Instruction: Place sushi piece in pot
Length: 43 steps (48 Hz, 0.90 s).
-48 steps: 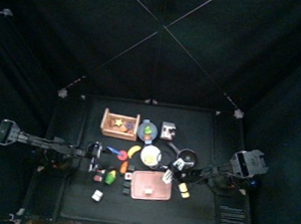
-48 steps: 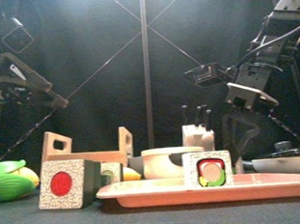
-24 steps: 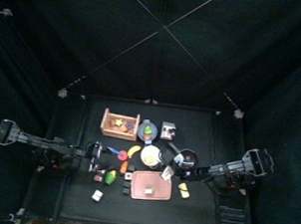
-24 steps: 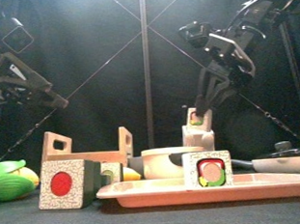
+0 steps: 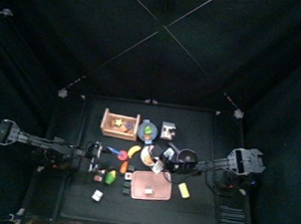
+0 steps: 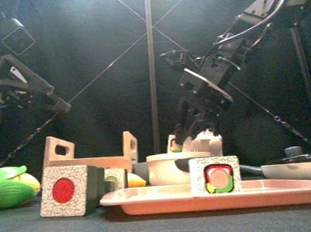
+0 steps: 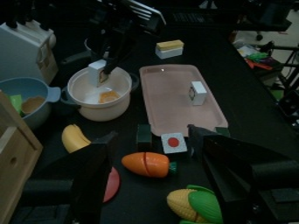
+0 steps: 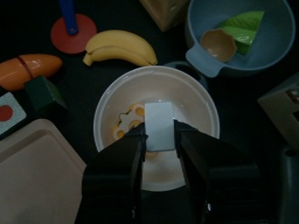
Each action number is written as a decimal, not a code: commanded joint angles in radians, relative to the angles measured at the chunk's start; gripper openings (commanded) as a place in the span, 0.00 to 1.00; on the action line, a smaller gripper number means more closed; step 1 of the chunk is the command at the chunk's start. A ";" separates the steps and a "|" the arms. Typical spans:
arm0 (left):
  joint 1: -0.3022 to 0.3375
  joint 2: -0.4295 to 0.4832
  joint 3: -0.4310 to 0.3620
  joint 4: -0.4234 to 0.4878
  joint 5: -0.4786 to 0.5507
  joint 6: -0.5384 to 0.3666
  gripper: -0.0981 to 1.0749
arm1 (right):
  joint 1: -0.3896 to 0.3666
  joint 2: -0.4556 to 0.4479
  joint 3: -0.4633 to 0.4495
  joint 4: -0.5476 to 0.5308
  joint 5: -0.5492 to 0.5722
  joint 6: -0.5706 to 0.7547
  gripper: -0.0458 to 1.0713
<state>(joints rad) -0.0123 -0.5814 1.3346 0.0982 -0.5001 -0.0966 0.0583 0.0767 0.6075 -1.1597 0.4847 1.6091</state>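
Note:
My right gripper hangs over a white pot with a yellow centre, its jaws shut on a white sushi piece. From the left wrist view that same sushi piece shows just above the white pot. A pan lies low and dark at the far right of the front view, apart from the right gripper. A second sushi piece stands on the pink tray. My left gripper rests open at the table's left side.
A blue-green bowl sits beside the white pot. A banana, a carrot, corn and a red-centred sushi block lie around. A wooden crate stands at the left.
The right arm has swung left from the pan's side and risen over the white pot, carrying the white sushi piece. The left arm has not moved.

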 commanded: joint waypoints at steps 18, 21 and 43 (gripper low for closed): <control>-0.002 0.002 -0.009 0.000 -0.003 0.000 0.92 | -0.008 -0.014 -0.025 0.003 -0.011 0.002 0.76; -0.002 0.002 -0.009 0.000 -0.003 0.000 0.92 | -0.008 -0.015 -0.026 -0.002 -0.011 0.002 0.76; -0.002 0.002 -0.006 0.000 -0.003 0.000 0.92 | 0.002 -0.057 -0.034 -0.015 -0.015 -0.005 0.76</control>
<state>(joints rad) -0.0123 -0.5814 1.3392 0.0982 -0.5001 -0.0966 0.0552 0.0813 0.5937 -1.1628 0.4725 1.6076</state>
